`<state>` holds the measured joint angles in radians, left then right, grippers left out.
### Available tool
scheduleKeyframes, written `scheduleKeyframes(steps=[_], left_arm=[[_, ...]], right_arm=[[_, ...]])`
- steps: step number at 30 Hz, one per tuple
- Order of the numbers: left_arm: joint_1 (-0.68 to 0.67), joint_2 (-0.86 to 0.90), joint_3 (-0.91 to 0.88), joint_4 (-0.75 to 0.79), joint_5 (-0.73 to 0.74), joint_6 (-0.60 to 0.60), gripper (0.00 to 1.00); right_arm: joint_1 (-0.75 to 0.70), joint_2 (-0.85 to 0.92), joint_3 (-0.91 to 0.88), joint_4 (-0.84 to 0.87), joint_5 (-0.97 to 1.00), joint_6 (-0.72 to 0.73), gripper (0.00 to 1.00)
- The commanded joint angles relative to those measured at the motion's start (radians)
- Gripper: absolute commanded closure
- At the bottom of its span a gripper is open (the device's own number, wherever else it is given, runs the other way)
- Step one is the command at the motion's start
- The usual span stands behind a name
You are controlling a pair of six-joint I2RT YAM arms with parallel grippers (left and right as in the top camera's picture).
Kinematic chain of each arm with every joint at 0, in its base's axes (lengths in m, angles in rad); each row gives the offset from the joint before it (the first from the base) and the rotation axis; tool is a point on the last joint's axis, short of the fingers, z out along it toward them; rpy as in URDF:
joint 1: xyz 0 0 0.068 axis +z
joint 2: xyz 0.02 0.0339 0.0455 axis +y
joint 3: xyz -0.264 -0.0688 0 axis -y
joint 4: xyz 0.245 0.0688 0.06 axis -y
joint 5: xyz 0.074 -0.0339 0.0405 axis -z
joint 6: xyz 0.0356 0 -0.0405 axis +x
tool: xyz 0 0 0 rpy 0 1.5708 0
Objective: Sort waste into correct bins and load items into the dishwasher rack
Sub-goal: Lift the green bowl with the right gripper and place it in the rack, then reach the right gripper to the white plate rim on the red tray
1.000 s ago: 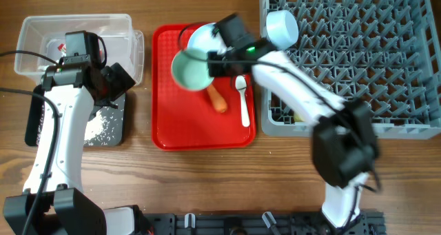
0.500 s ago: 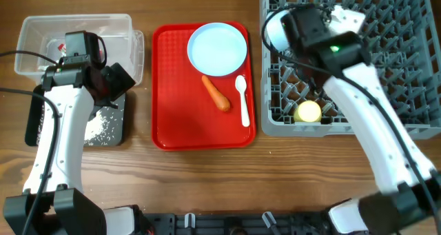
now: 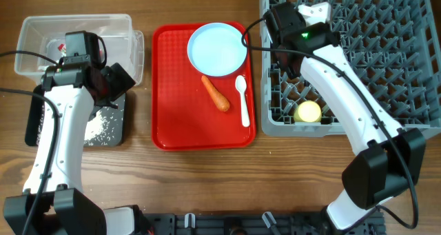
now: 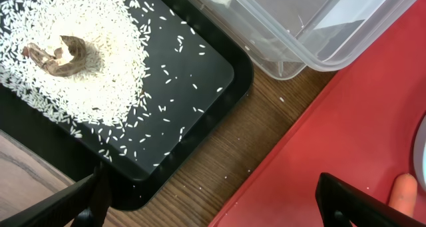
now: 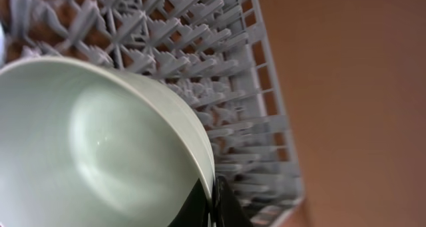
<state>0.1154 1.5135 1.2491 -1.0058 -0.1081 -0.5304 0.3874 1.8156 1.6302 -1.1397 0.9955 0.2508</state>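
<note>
**Right arm.** The overhead view puts the right gripper at the far left corner of the rack, but the arm covers what it carries. The right wrist view shows it: the fingers are pinched on the rim of a pale green bowl. The bowl is tipped on edge with its hollow toward the camera and the rack pegs behind it. Whether the bowl touches the pegs cannot be told.

**Left arm.** In the left wrist view the left gripper is spread wide with nothing between its fingers. It hangs over the strip of table between the black tray and the red tray. Rice lies scattered across the black tray, with a brown scrap lying in it. A corner of the clear tub sits just beside the tray. Overhead, the arm hides most of this tray.

**Overhead only.** On the red tray the plate is at the far end. The carrot lies just nearer than the plate, and the spoon is beside the carrot, apart from it. The yellow cup sits in the rack's near left corner.
</note>
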Motion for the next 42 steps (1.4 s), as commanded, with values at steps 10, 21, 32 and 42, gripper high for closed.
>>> scheduleKeyframes(steps=[10,21,32,42], left_arm=[[0.006,-0.012,-0.002,0.000,-0.016,-0.002,0.00],[0.006,-0.012,-0.002,0.000,-0.016,-0.002,0.00],[0.006,-0.012,-0.002,0.000,-0.016,-0.002,0.00],[0.006,-0.012,-0.002,0.000,-0.016,-0.002,0.00]], right_arm=[[0.101,0.185,-0.002,0.005,0.426,-0.296,0.96],[0.152,0.190,-0.002,0.114,0.325,-0.377,0.96],[0.166,0.190,-0.002,-0.040,-0.043,-0.301,0.94],[0.336,0.190,-0.002,0.018,-0.148,-0.317,0.14]])
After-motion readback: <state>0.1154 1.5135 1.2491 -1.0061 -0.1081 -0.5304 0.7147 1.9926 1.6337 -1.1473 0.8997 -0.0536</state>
